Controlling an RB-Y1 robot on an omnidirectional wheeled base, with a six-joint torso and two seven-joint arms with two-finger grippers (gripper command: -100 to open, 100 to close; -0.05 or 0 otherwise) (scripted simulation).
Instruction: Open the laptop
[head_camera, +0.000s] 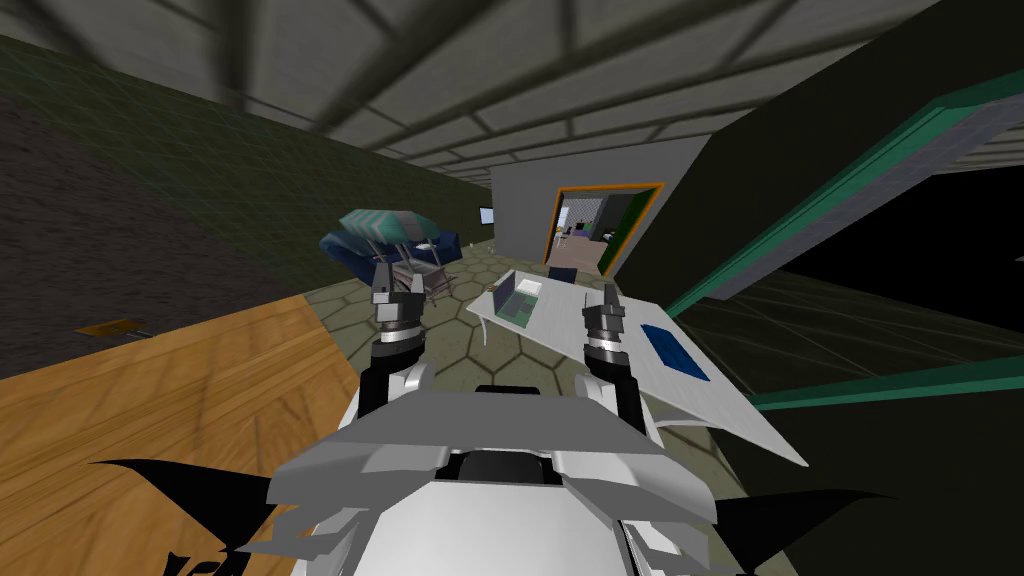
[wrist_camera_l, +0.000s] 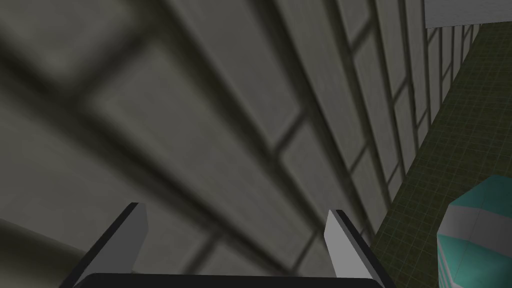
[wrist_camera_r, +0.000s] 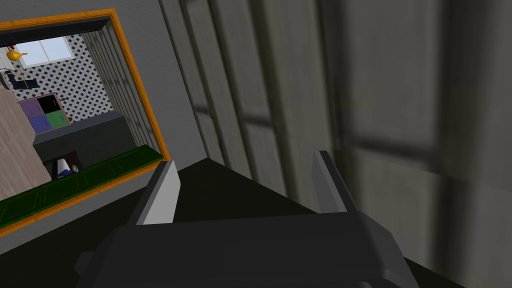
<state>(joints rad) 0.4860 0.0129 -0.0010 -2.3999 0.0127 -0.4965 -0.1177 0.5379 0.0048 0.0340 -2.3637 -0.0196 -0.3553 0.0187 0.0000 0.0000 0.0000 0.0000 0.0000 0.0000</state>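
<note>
Since the small grey-and-green laptop sits at the far end of the long white bench, well apart from both arms, the step in hand is, as I judge it, the approach rather than any grasp. Both forearms stand raised ahead of me, the left jaws apart with nothing between them and the right jaws likewise apart and empty, all pointing upward and away from the bench top. To do this well, I would bring the base forward over the grey-green hexagon-tiled floor alongside the bench and stop only when the laptop is squarely in front and within easy reach. A grey panel seems to rise from one side of the laptop, so its lid may already stand partly up, but it is too small to tell how far; that wants a closer look before choosing where to press. A flat dark-blue rectangular pad lies on the bench just beside the right forearm, and the arm should pass above it without sweeping it. The right arm, nearer the bench, looks the better choice; its jaws must tip down toward the bench top before closing in. Lifting a thin lid calls for a light touch at the free edge, away from the hinge, in a slow arc so that the base neither slides nor tips.
</note>
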